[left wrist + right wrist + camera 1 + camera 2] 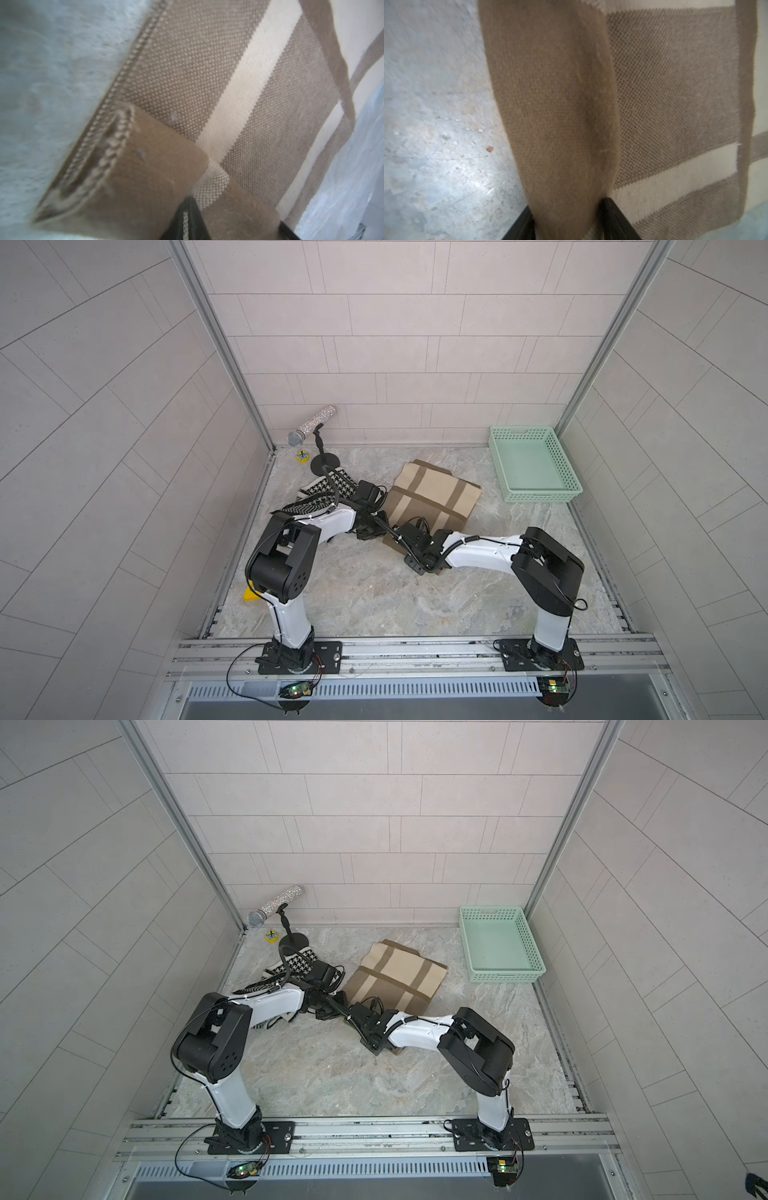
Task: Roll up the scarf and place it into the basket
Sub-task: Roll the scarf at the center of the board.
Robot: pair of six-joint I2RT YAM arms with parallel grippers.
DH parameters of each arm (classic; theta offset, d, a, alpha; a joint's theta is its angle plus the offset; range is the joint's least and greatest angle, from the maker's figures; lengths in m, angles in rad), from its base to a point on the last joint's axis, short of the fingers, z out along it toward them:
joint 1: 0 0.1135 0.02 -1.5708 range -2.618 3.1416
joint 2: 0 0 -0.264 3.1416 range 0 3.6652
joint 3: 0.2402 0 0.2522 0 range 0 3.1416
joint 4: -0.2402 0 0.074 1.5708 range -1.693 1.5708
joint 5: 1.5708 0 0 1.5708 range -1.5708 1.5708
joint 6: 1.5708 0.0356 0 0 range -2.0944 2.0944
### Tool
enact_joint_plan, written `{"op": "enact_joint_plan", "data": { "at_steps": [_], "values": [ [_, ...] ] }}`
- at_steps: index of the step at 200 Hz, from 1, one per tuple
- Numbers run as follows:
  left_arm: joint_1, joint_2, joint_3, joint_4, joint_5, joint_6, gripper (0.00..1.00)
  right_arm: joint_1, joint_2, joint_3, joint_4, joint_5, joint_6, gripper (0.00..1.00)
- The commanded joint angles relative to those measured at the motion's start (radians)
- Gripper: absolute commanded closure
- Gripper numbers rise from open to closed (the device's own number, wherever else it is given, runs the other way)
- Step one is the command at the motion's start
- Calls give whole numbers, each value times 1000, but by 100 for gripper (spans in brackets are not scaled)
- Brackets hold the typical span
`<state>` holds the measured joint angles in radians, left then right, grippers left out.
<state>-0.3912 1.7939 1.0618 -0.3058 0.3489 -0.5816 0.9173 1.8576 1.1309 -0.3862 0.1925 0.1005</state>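
Beige striped knitted scarf (432,497) on marbled grey surface (374,593), near edge turned over, right gripper (566,204) clamped on the fold, left gripper (234,211) alongside (grip impossible to tell)

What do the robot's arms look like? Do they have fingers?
The left arm and the right arm are smooth white tubes joined by chunky black blocks. A black cable runs along the right one. The left gripper and the right gripper each end in black fingers.
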Motion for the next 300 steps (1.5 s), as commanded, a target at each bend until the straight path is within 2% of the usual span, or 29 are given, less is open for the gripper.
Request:
{"op": "enact_joint_plan", "data": {
  "at_steps": [1, 35, 55, 77, 96, 109, 123, 137, 148, 184, 207, 215, 228, 235, 244, 250, 266, 281, 300],
  "values": [
    [30, -72, 4, -34, 10, -5, 79, -1, 47, -56, -62, -64, 46, 64],
    [52, -241, -39, -69, -58, -26, 60, -6, -10, -33, -116, -221, 167, 90],
    [51, -357, -67, -111, -128, -13, 57, -24, -43, -26, -115, -376, 269, 100],
    [51, -449, -130, -138, -162, -3, 57, -77, -51, -41, -55, -583, 375, 100],
    [49, -489, -203, -114, -126, -29, 57, -131, -45, -72, 34, -751, 452, 100],
    [44, -507, -258, -80, -106, -60, 54, -158, -44, -86, 80, -817, 480, 100],
    [41, -519, -315, -41, -106, -96, 48, -181, -46, -92, 89, -849, 481, 100],
    [41, -510, -351, 5, -95, -125, 32, -199, -44, -97, 87, -863, 471, 100],
    [41, -484, -363, 43, -82, -138, 27, -210, -40, -102, 86, -867, 464, 100],
    [38, -356, -357, 221, 8, -219, 24, -216, -24, -103, 79, -866, 450, 100],
    [28, -276, -314, 239, 7, -216, 24, -216, -23, -101, 79, -872, 449, 100],
    [28, -249, -308, 234, -3, -216, 26, -216, -26, -99, 79, -873, 448, 100],
    [27, -212, -299, 227, -26, -216, 37, -216, -40, -97, 76, -871, 447, 100],
    [28, -197, -295, 223, -38, -217, 46, -215, -48, -96, 69, -865, 445, 100],
    [28, -181, -290, 213, -52, -216, 67, -214, -62, -94, 51, -844, 434, 99],
    [28, -173, -284, 204, -59, -215, 79, -211, -73, -94, 37, -828, 425, 94],
    [28, -161, -252, 156, -82, -198, 99, -198, -114, -96, -14, -738, 394, 67],
    [27, -157, -214, 93, -101, -175, 100, -160, -173, -92, -75, -594, 351, 52],
    [29, -165, -171, -4, -129, -149, 100, -72, -237, -71, -166, -330, 295, 42]
  ]
}}
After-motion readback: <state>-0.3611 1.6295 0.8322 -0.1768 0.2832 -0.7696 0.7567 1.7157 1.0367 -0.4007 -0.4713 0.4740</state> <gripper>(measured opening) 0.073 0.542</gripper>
